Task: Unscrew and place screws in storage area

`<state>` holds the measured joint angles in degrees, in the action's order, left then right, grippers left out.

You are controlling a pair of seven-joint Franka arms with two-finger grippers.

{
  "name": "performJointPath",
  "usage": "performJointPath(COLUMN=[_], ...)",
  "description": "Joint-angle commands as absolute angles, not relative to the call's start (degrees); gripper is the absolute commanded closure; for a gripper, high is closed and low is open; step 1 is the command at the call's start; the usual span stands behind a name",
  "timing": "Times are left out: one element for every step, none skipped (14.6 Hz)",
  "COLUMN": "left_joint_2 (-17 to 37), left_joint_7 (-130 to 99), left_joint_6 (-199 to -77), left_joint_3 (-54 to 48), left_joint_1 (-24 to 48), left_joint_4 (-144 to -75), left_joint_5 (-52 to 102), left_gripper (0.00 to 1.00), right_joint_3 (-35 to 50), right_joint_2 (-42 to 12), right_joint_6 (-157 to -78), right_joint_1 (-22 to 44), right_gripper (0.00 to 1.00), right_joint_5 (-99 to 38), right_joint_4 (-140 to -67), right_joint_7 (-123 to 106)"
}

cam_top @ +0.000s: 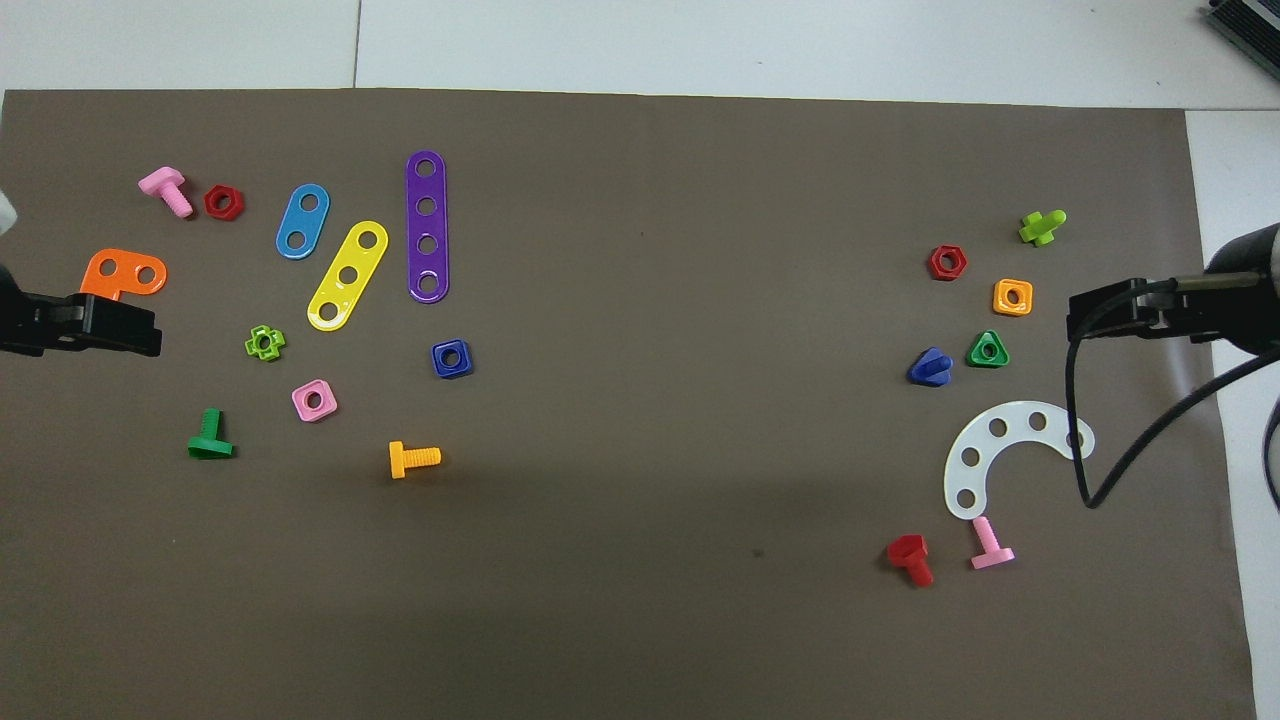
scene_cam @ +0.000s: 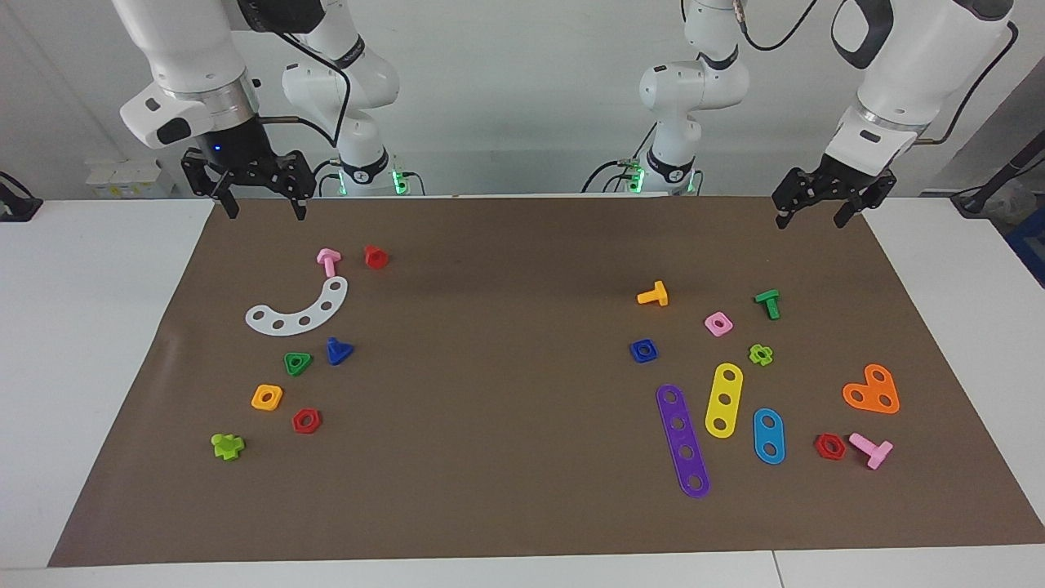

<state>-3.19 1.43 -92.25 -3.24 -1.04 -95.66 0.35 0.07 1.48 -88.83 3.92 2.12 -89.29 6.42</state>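
Both arms wait raised; left gripper [scene_cam: 808,218] and right gripper [scene_cam: 261,210] stand wide open, empty. The blue bolt [scene_cam: 338,351] lies loose beside the green triangular nut [scene_cam: 298,363]; apparently nothing left to unscrew.

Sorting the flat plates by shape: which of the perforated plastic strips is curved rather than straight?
The white arc-shaped plastic strip, lying beside the pink plastic bolt; the purple, yellow and blue strips are straight.

- Both arms [scene_cam: 196,49] wore glossy white rounded shells with dark grey joint bands.
- Each gripper, right [scene_cam: 261,214] and left [scene_cam: 811,220], was black and skeletal.
- Black cables [cam_top: 1130,440] looped along them.
- Green lights [scene_cam: 400,181] glowed at the bases.
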Motion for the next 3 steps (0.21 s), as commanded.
performJointPath(left_joint_2=[-4.83,-4.83,-4.83], left_joint_7=[1.67,1.67,1.67], left_joint_6=[-93.07,-92.99,-92.99], left_joint_3=[-2.9,-2.9,-2.9], left_joint_1=[-0.61,-0.53,-0.53], left_joint_4=[-97.47,-97.47,-97.47], left_joint_5=[-0.09,0.0,-0.09], left_gripper=[0.0,0.0,0.0], right_joint_3=[0.44,0.44,0.35], right_joint_2=[2.02,2.02,2.02], right_joint_6=[-88.07,-87.81,-87.8], right_joint_1=[3.16,3.16,3.16], right_gripper=[0.0,0.0,0.0], right_joint_5=[0.53,0.53,0.53], right_joint_4=[-89.91,-89.91,-89.91], right_joint_7=[8.53,8.53,8.44])
